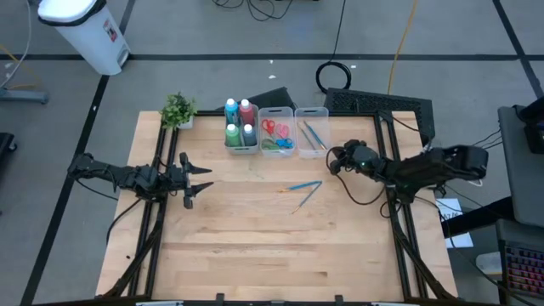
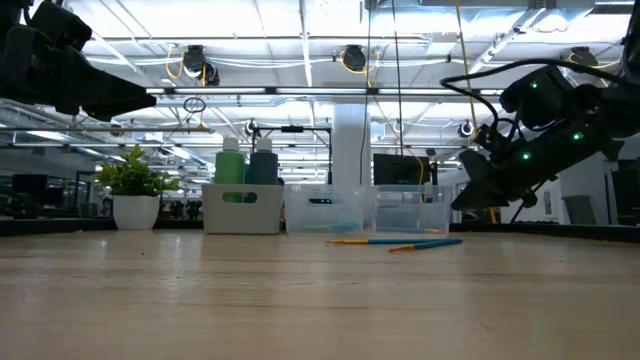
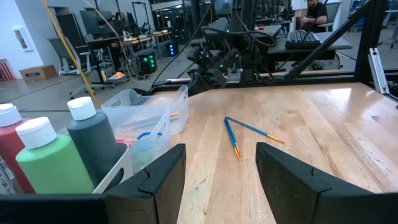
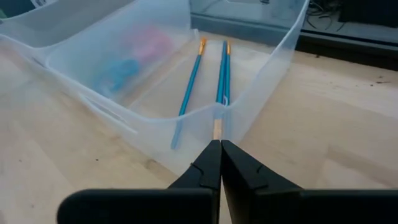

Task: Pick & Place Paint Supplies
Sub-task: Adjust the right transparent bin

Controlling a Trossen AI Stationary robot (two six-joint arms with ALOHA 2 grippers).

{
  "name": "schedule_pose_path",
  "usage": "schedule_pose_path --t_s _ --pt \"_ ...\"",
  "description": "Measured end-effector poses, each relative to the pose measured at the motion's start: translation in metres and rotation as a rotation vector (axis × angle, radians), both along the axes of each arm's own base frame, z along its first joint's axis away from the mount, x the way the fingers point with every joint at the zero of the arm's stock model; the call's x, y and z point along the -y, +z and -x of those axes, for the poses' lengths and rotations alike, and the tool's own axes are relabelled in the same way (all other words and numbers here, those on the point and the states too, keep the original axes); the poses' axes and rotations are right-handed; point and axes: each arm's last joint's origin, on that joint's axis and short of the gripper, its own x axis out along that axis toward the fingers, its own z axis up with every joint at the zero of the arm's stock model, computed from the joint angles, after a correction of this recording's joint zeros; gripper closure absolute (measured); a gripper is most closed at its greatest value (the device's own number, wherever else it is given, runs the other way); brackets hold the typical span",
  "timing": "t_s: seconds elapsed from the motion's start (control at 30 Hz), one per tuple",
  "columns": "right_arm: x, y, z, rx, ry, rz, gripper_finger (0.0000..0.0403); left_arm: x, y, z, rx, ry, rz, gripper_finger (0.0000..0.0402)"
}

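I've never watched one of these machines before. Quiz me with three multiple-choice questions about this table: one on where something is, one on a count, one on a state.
1. Where do the loose brushes lie?
A. on the bare table
B. in the bottle bin
C. beside the plant

2. How many paint bottles stand in their bin?
A. two
B. four
C. six

3. How is the right end effector?
A. wide open
C. holding scissors
B. shut, holding a paintbrush

Answers:
1 A, the high view shows two brushes on the wood, in front of the bins.
2 B, the high view shows four caps.
3 B, the right wrist view shows its fingers pressed together on the tip of a paintbrush.
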Motion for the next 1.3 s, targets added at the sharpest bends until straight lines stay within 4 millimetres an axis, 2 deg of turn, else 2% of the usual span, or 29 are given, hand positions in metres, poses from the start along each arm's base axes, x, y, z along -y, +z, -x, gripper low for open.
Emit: schedule_pose_path --t_s 0.73,1.1,1.3 --pt "-0.001 0.003 -0.004 0.025 0.093 0.026 0.0403 0.0 0.0 0.0 0.0 0.0 0.0 0.0199" --pt "-0.004 0.033 -0.001 0.172 0.162 0.137 0.0403 0.0 0.0 0.0 0.0 0.0 0.0 0.0199" --pt "-0.005 0.03 0.0 0.142 0.181 0.103 0.0403 0.0 0.0 0.0 0.0 0.0 0.0 0.0199"
